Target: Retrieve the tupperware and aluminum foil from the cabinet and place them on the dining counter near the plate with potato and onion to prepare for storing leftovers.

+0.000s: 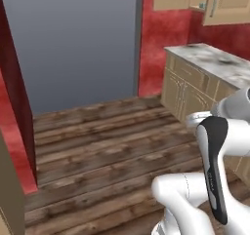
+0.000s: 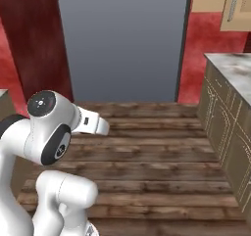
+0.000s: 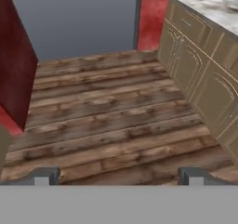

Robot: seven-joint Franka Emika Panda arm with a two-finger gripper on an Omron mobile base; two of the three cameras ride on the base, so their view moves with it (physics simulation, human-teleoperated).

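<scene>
My gripper point(image 3: 118, 175) stands open over the wooden floor point(image 3: 107, 111), with its two dark fingertips point(image 3: 46, 174) far apart and nothing between them. The cabinet point(image 1: 229, 5), tan with a long grey bar handle, hangs high on the red wall at the upper right, and it shows again as the cabinet point(image 2: 239, 7) in the right base view. At its left edge there is a small pale bluish patch point(image 1: 199, 6), too small to identify. The tupperware, the aluminum foil, the dining counter and the plate with potato and onion are out of view.
A marble-topped wall counter point(image 1: 215, 61) over panelled tan doors point(image 3: 195, 65) runs along the right side. Straight ahead is a wide grey opening point(image 1: 73, 44) between dark red walls point(image 3: 16, 65). Open plank floor lies in the middle.
</scene>
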